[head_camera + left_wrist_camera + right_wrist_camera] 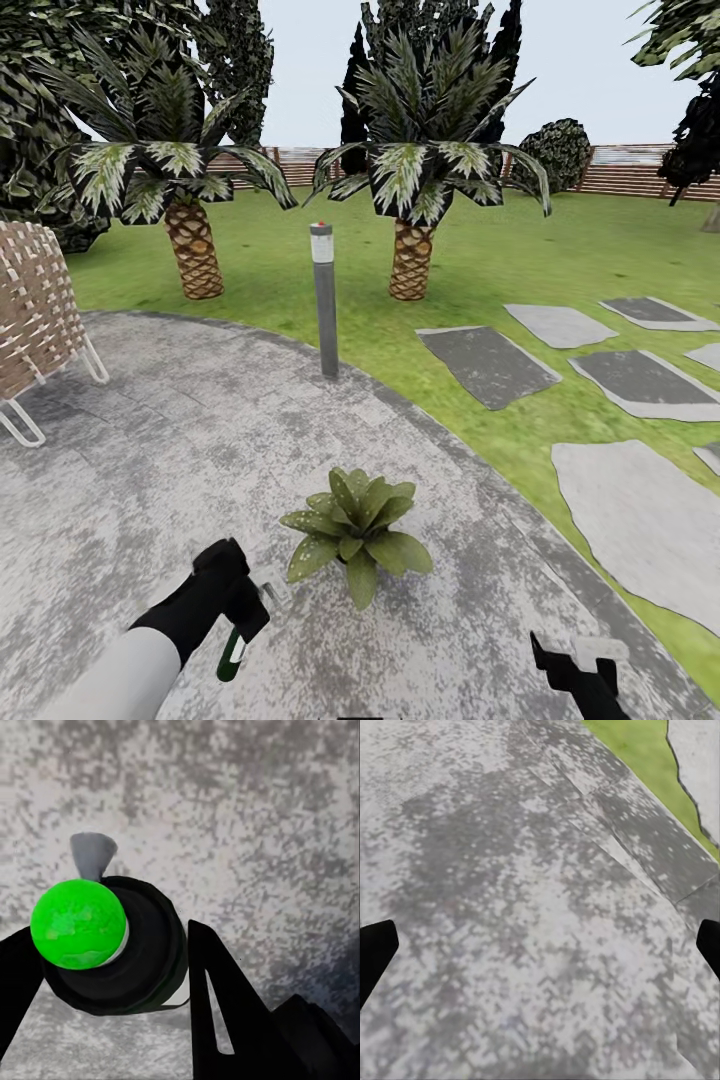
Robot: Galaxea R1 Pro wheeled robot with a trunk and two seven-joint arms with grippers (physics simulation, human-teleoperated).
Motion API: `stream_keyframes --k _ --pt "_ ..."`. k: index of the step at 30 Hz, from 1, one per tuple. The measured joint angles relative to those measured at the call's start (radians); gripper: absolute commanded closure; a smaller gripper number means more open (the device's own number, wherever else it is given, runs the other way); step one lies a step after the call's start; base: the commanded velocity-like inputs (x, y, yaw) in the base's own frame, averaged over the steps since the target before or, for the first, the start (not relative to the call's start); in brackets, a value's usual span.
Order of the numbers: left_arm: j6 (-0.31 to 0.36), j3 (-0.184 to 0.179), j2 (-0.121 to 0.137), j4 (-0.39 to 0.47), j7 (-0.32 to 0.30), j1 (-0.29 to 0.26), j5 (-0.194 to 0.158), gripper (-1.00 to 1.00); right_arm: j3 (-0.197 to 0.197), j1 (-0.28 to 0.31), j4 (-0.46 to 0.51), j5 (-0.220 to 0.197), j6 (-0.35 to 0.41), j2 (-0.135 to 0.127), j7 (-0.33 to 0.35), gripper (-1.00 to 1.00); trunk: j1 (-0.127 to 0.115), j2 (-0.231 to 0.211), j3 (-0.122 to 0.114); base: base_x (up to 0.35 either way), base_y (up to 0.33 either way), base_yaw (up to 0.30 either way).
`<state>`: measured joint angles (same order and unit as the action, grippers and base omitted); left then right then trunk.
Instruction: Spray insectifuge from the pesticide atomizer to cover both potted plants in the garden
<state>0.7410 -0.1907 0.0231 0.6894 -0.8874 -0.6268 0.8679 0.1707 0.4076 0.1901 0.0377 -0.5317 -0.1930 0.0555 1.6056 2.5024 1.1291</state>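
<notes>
Standing on the round grey stone patio [150, 450], one potted plant [357, 535] is seen in the head view — a low rosette of broad green leaves speckled white, its pot hidden beneath the foliage. The pesticide atomizer [234, 650] is held just to the left of that plant, low over the paving: a slim dark green and black bottle with a white band, tilted so its lower end points toward the patio. In the left wrist view the bottle [112, 945] is seen end-on, with a bright green rounded end, a black body and a small grey funnel-shaped nozzle beside it.

The left tool [240, 605] is closed around the atomizer, its black fingers [225, 1012] pressed against either side of the body. The right tool [575, 665] is held low at the right over bare paving; in the right wrist view its two dark fingertips [375, 952] are set far apart, nothing between them, with the patio edge and a strip of lawn [637, 750] beyond.

Behind the plant a grey bollard lamp [324, 300] stands at the patio rim. Two palms [410, 200] rise on the grass, stepping stones [490, 365] lie to the right, a wicker chair [35, 310] is at the left, and a slatted wooden fence [630, 170] closes the far side.
</notes>
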Motion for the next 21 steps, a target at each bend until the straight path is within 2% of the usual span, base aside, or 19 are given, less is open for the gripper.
stream_keyframes --k 2,5,8,12,21 --pt "-0.002 0.001 -0.002 -0.001 0.007 0.001 -0.016 1.00 0.000 0.000 0.000 0.000 0.000 0.002 -0.001 -1.00 0.000 0.000 0.001 0.000 0.000 0.124" --pt "-0.004 0.000 -0.001 -0.013 0.012 0.004 -0.060 1.00 0.001 0.000 -0.001 0.000 0.000 0.002 -0.003 -1.00 0.000 0.000 0.003 0.000 0.000 0.197" --pt "-0.004 0.000 0.005 -0.019 0.012 0.004 -0.081 1.00 0.001 0.000 -0.024 -0.002 0.000 0.003 -0.004 -1.00 0.000 0.000 0.005 0.000 0.000 0.220" --pt "-0.004 -0.001 -0.004 -0.020 0.013 0.004 -0.086 1.00 0.001 0.000 -0.041 -0.003 0.000 0.003 -0.004 -1.00 0.000 0.000 0.008 -0.062 -0.100 0.091" --pt "0.008 -0.001 -0.022 -0.010 0.015 0.003 -0.087 1.00 0.001 0.000 -0.043 -0.002 -0.001 0.004 -0.005 -1.00 0.000 0.000 0.008 -0.036 -0.264 0.004"
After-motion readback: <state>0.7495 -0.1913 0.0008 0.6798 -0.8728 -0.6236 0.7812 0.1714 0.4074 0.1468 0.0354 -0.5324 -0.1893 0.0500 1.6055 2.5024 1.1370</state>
